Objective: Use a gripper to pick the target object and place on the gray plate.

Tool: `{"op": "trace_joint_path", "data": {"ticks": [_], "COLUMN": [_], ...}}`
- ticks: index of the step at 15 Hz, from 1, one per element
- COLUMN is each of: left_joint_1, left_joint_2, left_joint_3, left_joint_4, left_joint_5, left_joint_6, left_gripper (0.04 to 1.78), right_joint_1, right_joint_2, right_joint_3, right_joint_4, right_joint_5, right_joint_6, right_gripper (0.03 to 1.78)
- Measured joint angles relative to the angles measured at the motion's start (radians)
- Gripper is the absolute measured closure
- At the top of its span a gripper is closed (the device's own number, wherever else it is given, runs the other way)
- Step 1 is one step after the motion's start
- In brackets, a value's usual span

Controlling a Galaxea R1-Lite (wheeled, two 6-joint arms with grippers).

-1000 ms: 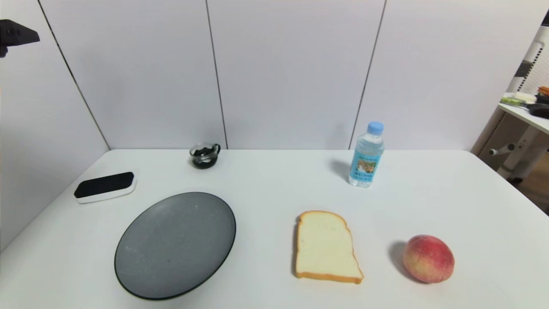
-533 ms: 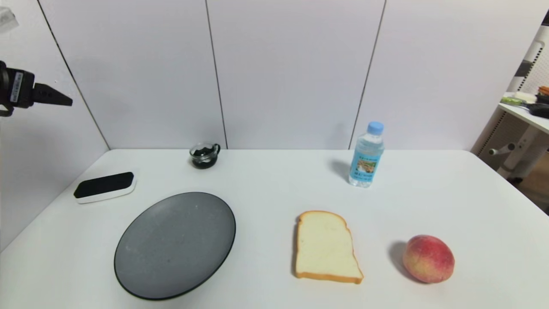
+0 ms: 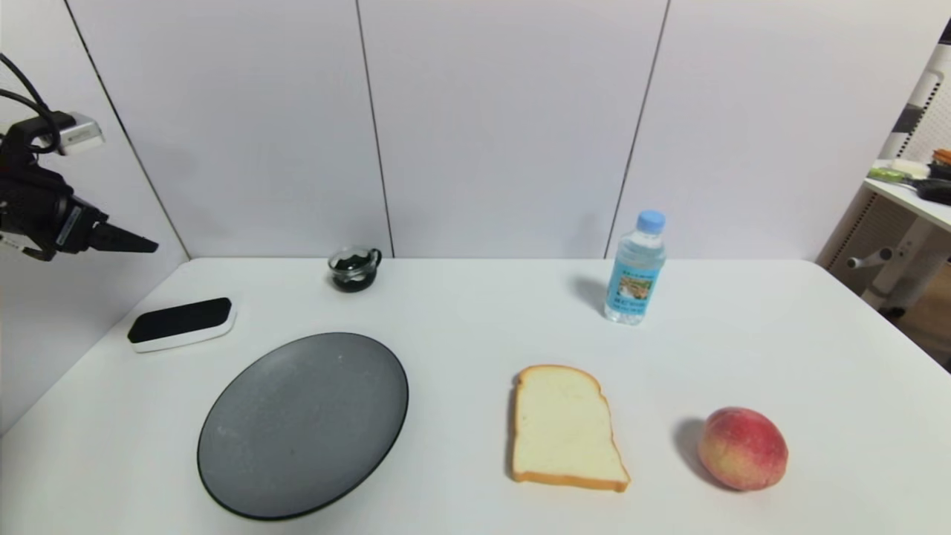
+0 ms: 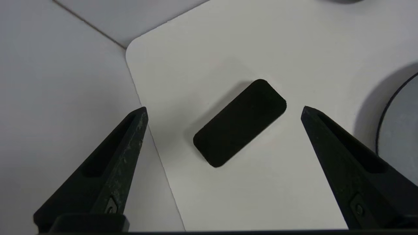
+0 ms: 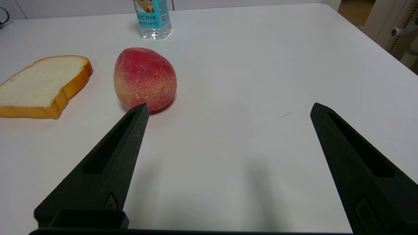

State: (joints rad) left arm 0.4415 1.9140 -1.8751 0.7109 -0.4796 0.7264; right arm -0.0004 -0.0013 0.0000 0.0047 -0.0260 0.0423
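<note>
The target object (image 3: 182, 322), a flat block with a black top over a white base, lies on the white table at the far left, just behind the gray plate (image 3: 303, 422). My left gripper (image 3: 145, 244) hangs in the air above and left of the block, open and empty. In the left wrist view the block (image 4: 240, 122) lies on the table below the gap between the spread fingers of the gripper (image 4: 223, 109), and the plate's rim (image 4: 385, 111) shows at the edge. My right gripper (image 5: 228, 107) is open and empty, low over bare table near the peach.
A small glass cup with dark contents (image 3: 355, 269) stands at the back behind the plate. A water bottle (image 3: 635, 269), a bread slice (image 3: 562, 429) and a peach (image 3: 741, 448) sit on the right half. The table's left edge and the wall run close to the block.
My left gripper has come down and to the right from the upper left corner, closer to the block. Nothing on the table has moved.
</note>
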Motion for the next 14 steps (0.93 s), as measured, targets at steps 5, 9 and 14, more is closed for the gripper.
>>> {"op": "trace_joint_path", "data": {"ticks": [5,9,14], "left_joint_1": [0.028,0.027,0.010], "left_joint_2": [0.170,0.244,0.296], "left_joint_3": [-0.091,-0.096,-0.096], "left_joint_4": [0.102,0.115,0.190], "left_joint_5": [-0.106,-0.106,-0.101], "left_joint_6": [0.319,0.473,0.602], "left_gripper": [0.13,0.13,0.13], "right_joint_1": [0.000,0.000,0.000], "right_joint_2": [0.000,0.000,0.000], "right_joint_3": [0.000,0.000,0.000], "right_joint_4": [0.000,0.000,0.000], "right_joint_5": [0.000,0.000,0.000], "right_joint_6": [0.000,0.000,0.000], "right_gripper": [0.10,0.10,0.10]}}
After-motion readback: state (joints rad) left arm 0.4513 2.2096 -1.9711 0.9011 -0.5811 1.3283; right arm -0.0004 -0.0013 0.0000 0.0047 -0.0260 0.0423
